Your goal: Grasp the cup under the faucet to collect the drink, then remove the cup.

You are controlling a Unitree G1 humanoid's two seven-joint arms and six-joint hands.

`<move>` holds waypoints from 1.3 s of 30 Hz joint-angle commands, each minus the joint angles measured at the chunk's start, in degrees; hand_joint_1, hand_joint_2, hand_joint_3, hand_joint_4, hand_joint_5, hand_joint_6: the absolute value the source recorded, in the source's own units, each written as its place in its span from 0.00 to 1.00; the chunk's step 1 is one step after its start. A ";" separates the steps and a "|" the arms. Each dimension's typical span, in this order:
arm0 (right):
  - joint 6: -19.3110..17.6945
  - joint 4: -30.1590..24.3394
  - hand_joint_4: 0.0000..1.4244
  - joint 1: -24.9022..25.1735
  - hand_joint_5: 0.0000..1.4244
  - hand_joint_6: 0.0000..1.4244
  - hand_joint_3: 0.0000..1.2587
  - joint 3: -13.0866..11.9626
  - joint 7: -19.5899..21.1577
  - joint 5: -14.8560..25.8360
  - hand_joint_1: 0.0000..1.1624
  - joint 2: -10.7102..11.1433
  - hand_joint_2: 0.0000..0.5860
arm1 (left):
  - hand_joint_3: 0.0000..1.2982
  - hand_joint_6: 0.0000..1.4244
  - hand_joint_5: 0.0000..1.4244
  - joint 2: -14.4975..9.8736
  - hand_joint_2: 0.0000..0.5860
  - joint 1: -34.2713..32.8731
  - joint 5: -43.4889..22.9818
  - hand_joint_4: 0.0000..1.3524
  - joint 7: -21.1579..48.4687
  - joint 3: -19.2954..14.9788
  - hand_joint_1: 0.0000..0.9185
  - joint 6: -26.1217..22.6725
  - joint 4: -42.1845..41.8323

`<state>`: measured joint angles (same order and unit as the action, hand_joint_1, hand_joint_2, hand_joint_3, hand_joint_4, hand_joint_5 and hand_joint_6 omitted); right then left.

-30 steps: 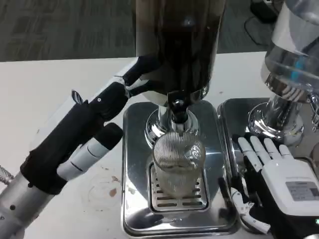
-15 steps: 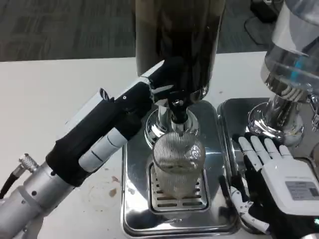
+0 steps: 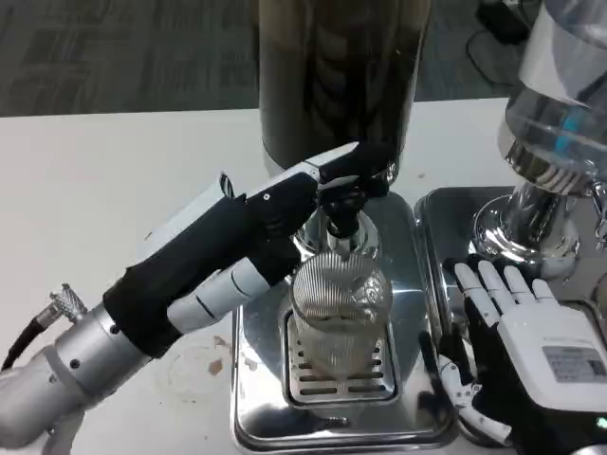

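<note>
A clear ribbed cup [image 3: 338, 311] stands upright on the grille of the steel drip tray [image 3: 258, 379], directly below the black faucet [image 3: 342, 216] of the dark drink dispenser [image 3: 341, 76]. My left hand [image 3: 275, 216] reaches in from the left above the cup, its fingers stretched out and its fingertips at the top of the faucet; it holds nothing. My right hand [image 3: 517, 346] lies to the right of the cup, palm down and fingers spread, apart from the cup.
A second dispenser [image 3: 560, 114] with a chrome foot stands on its own steel tray [image 3: 446, 223] at the right, just beyond my right hand. White table [image 3: 104, 190] spreads to the left, with faint stains near the drip tray.
My left arm has swung right and forward, bringing its fingertips from the dispenser's left side to the faucet top. The cup and my right hand have stayed put.
</note>
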<state>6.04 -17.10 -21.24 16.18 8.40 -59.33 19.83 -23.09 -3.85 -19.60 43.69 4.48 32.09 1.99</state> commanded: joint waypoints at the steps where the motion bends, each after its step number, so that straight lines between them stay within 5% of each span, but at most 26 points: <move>1: 0.12 0.47 0.00 0.08 0.00 0.00 0.04 -0.49 0.36 1.00 0.26 -0.37 0.93 | 0.12 0.06 0.12 -2.57 0.29 0.10 3.81 0.00 1.39 0.05 0.00 0.84 -2.39; 15: 0.14 0.63 0.00 -0.10 0.00 0.00 0.04 -0.76 1.07 1.39 0.26 -0.64 0.93 | 0.15 0.06 0.13 -7.31 0.35 -0.53 11.05 0.00 0.54 0.07 0.00 3.51 -6.48; 26: 0.30 0.14 0.00 0.39 0.00 0.00 0.04 -1.29 1.21 1.71 0.26 -1.53 0.93 | 0.15 0.06 0.13 -8.46 0.37 -0.34 10.79 0.00 0.02 0.59 0.00 3.08 -7.29; 31: -0.43 -1.50 0.00 -1.27 0.00 0.00 0.06 -4.41 0.32 9.39 0.26 -3.58 0.91 | 0.15 0.05 0.13 -8.68 0.38 -0.39 10.93 0.00 -0.32 0.47 0.00 2.80 -7.72; 39: -7.93 -0.45 0.00 -1.84 0.00 0.00 0.03 -8.73 -5.09 30.23 0.35 -3.69 0.74 | 0.15 0.05 0.13 -8.80 0.38 -0.09 10.59 0.00 -0.42 0.69 0.00 1.91 -8.46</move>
<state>0.75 -18.30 -23.00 8.18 4.98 -32.81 15.91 -31.18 -4.75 -10.00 42.10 3.80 34.19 -5.15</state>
